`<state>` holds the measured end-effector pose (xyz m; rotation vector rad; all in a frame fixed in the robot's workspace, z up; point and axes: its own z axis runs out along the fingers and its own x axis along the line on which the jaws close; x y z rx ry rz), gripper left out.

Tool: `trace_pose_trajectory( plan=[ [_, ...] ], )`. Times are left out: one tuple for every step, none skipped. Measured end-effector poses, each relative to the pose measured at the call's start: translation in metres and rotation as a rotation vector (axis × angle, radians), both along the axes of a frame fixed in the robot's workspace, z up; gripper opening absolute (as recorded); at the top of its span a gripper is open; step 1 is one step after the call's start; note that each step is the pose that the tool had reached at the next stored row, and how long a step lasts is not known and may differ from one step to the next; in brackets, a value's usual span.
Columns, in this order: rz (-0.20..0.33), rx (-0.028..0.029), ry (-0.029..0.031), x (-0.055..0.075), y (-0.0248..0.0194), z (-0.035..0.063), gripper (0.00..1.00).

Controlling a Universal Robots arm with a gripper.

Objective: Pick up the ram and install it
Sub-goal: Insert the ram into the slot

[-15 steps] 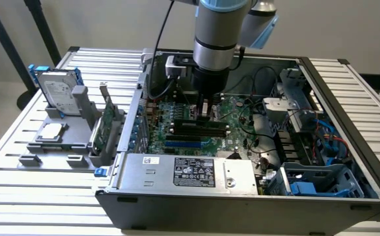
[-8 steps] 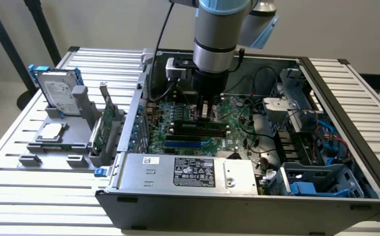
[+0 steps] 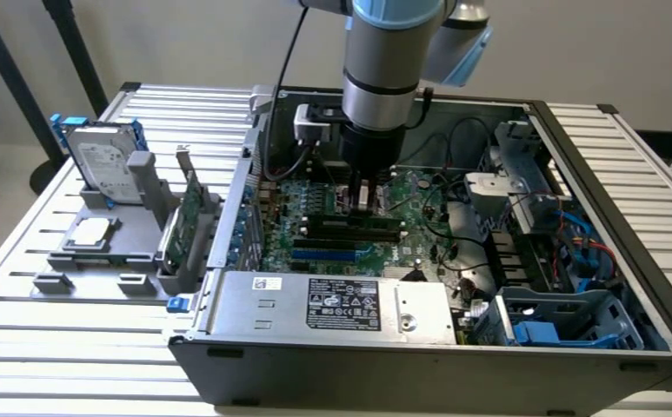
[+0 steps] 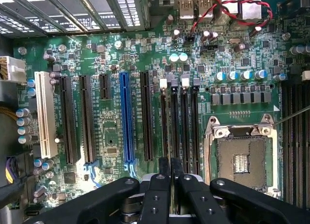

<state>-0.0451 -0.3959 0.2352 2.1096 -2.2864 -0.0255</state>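
Observation:
The ram (image 3: 342, 223) is a long, narrow green stick standing on edge over the motherboard's memory slots (image 4: 184, 122), in the middle of the open computer case (image 3: 614, 174). My gripper (image 3: 365, 207) comes straight down from the arm and is shut on the ram's upper edge near its middle. In the wrist view the two black fingers (image 4: 157, 195) stand almost together, and my gripper (image 4: 170, 168) lines up with the row of slots. The ram itself is seen edge-on there, hard to tell apart from the dark slots.
A grey rack at the exterior view's left holds a hard drive with blue rails (image 3: 103, 161), a green expansion card (image 3: 185, 228) and a small chip (image 3: 92, 230). The power supply (image 3: 336, 304) fills the case front. Beside the slots sit the CPU socket (image 4: 240, 161) and a blue slot (image 4: 126, 117).

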Motion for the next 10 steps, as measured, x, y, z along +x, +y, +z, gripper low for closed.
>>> trace_pose_trajectory(
  plan=[
    [0.001,0.0002,-0.0001,0.0000,-0.0001,-0.0003,0.13],
    [0.001,0.0002,0.0000,0.0001,-0.0003,-0.0005,0.13],
    [0.002,0.0002,-0.0001,0.0001,-0.0004,-0.0007,0.13],
    [0.002,0.0001,0.0000,0.0001,-0.0007,-0.0008,0.13],
    [0.003,0.0001,0.0000,0.0002,-0.0009,-0.0010,0.13],
    [0.003,0.0002,0.0000,0.0002,-0.0010,-0.0011,0.13],
    [0.003,0.0001,-0.0001,0.0002,-0.0011,-0.0012,0.13],
    [0.004,0.0000,0.0001,0.0002,-0.0012,-0.0013,0.13],
    [0.004,-0.0001,0.0001,0.0002,-0.0012,-0.0013,0.13],
    [0.005,-0.0001,0.0001,0.0002,-0.0013,-0.0015,0.13]
  ],
)
